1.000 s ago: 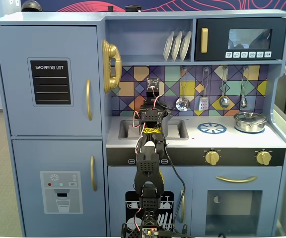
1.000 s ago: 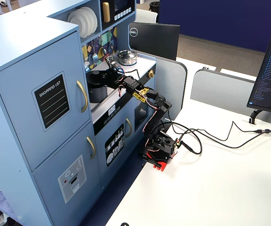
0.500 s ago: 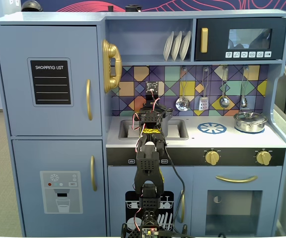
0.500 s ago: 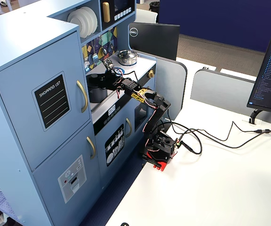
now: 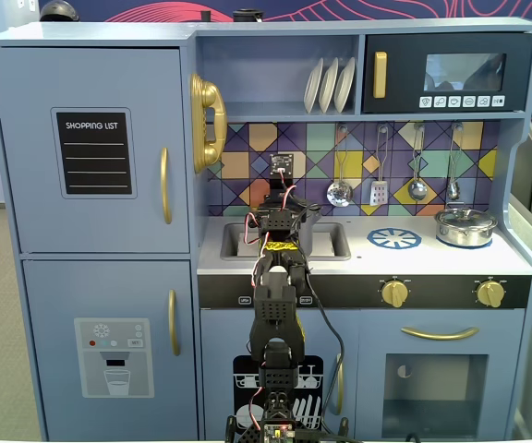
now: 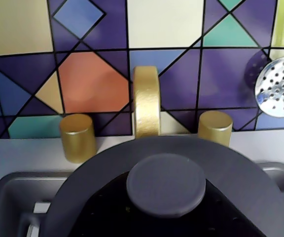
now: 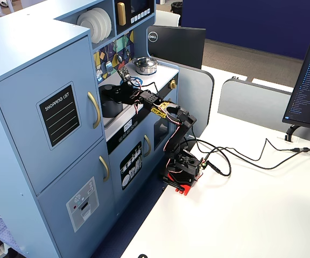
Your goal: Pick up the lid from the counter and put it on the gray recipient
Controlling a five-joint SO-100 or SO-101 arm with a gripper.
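Note:
The dark-gray lid [image 6: 102,173] with its round knob [image 6: 165,183] fills the lower half of the wrist view, close against my black jaws. My gripper [image 7: 120,94] reaches over the sink and is shut on the lid [image 7: 107,89]. The lid sits level right above the gray recipient [image 7: 110,106], a tall dark pot standing in the sink. I cannot tell whether lid and pot touch. In a fixed view from the front, my arm [image 5: 280,217] hides most of the pot. The white counter [image 5: 432,260] lies to the right.
A gold faucet [image 6: 147,101] and two gold taps [image 6: 78,137] [image 6: 215,127] stand just behind the lid. The sink basin [image 6: 14,197] shows at left. A skimmer [image 6: 278,86] hangs on the backsplash. A shiny silver pot [image 5: 465,226] sits at the counter's right end.
My arm has reached farther in over the sink, carrying the lid toward the backsplash and slightly down, until it sits above the gray pot.

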